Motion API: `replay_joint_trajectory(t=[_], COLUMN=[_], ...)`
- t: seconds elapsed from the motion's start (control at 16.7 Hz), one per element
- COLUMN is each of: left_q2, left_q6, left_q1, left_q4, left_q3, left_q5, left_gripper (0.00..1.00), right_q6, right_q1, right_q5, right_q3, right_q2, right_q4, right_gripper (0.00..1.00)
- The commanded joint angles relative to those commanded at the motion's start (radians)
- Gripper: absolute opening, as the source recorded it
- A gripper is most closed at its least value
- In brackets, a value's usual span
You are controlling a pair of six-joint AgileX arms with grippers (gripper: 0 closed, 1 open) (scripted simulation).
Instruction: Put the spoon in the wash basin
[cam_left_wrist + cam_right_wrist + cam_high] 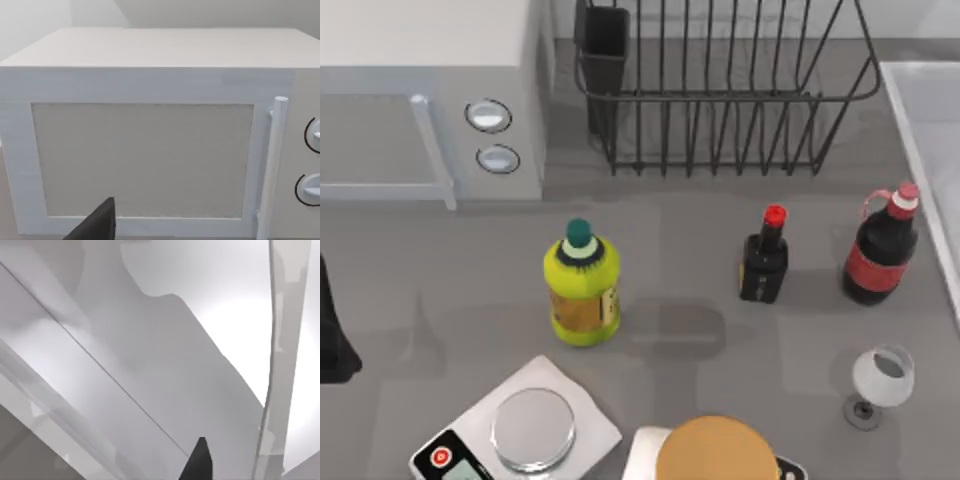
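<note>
A grey countertop (720, 330) fills the top view, crowded toward its far edge and sides. At the far left stands a white microwave (430, 100) with two round knobs; beside it sits a black wire dish rack (720, 90) with a dark cutlery holder at its left corner. At the right edge, the pale raised rim of the wash basin (920, 130) runs along the counter.

In the middle stand a yellow-green bottle (582, 285) with a dark green cap, a small black bottle (764, 260) with a red cap, and a dark round bottle (882, 250) with a red label, just beside the basin rim. A wine glass (880, 382) stands nearer, a kitchen scale (520, 430) lies at the near edge, and a round brown-topped thing (715, 450) sits next to it. Open counter lies between the yellow-green bottle and the black bottle.

The left arm (332, 330) is at the left edge. The left wrist view faces the microwave door and its handle (272, 165), with one dark fingertip (100, 222) at the bottom. The right wrist view looks down into smooth pale basin surfaces, with a dark fingertip (199, 460) over them. Whether either claw is released or clenched, I cannot tell.
</note>
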Motion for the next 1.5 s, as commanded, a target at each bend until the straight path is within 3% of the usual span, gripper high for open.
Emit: replay_joint_trajectory(t=[0.36,0.72,1.5], left_q2=[0.000,0.000,0.000], left_q6=[0.000,0.000,0.000], left_q1=[0.000,0.000,0.000], left_q4=[0.000,0.000,0.000], left_q3=[0.000,0.000,0.000], left_q5=[0.000,0.000,0.000], left_gripper=[1.00,1.00,1.00], right_q6=[-0.005,-0.004,-0.004], right_q1=[-0.001,-0.002,-0.002], right_q5=[0.000,0.001,0.001], right_q3=[-0.300,-0.343,-0.343], right_q2=[-0.077,-0.091,-0.091], right_q4=[0.194,0.232,0.232], right_gripper=[0.00,0.00,0.98])
